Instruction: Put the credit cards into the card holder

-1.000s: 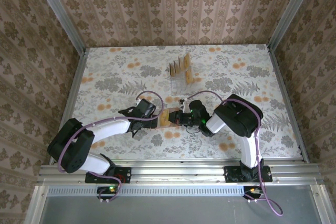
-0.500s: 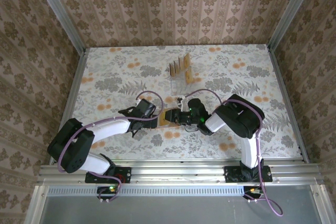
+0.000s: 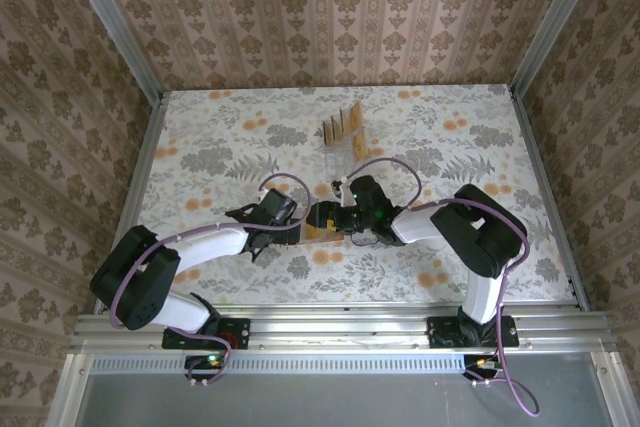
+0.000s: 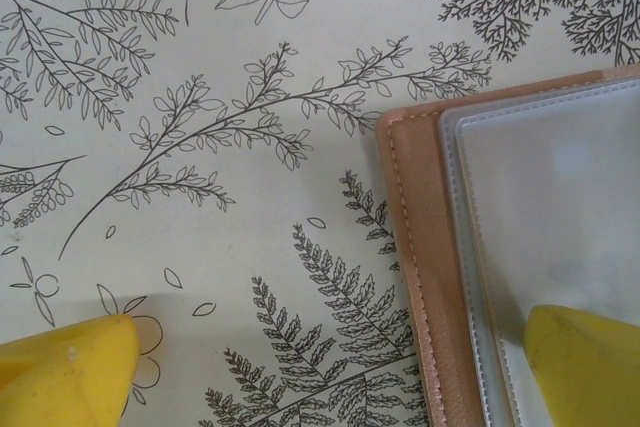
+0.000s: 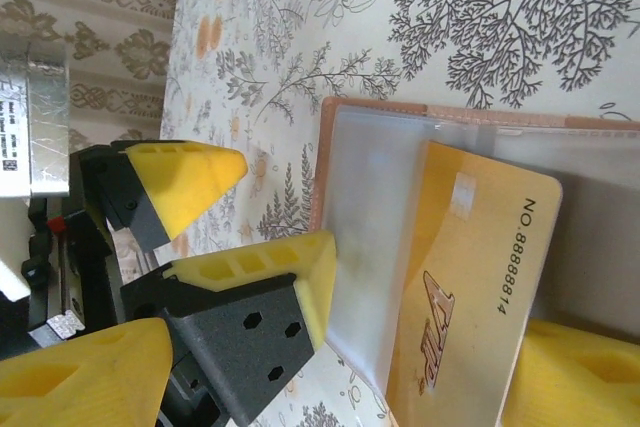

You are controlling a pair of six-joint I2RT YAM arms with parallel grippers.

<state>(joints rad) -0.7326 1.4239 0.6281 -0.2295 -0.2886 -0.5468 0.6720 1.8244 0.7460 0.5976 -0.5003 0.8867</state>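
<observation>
The salmon card holder (image 4: 415, 247) lies open and flat near the middle of the floral table (image 3: 480, 147), at 6 o'clock from the clear stand (image 3: 352, 147) where the other credit cards (image 3: 342, 125) stand on edge. The left gripper (image 4: 325, 372) is spread wide: one yellow fingertip (image 4: 585, 367) sits on the holder's clear pocket, the other is off it over the table at 9 o'clock. The right gripper (image 5: 335, 385) also has its jaws well apart, clamped on nothing. The gold VIP card (image 5: 470, 287) lies flat on the holder, just beside the gripper's 3 o'clock finger. The card's long edge seems tucked under the pocket film, though glare makes that hard to confirm. The step in hand looks like seating this card. To do it well, let the left fingertip pin the pocket so the holder cannot slide. Then nudge the card's free edge toward 9 o'clock in the right wrist view, low and flat, so the film does not buckle.
</observation>
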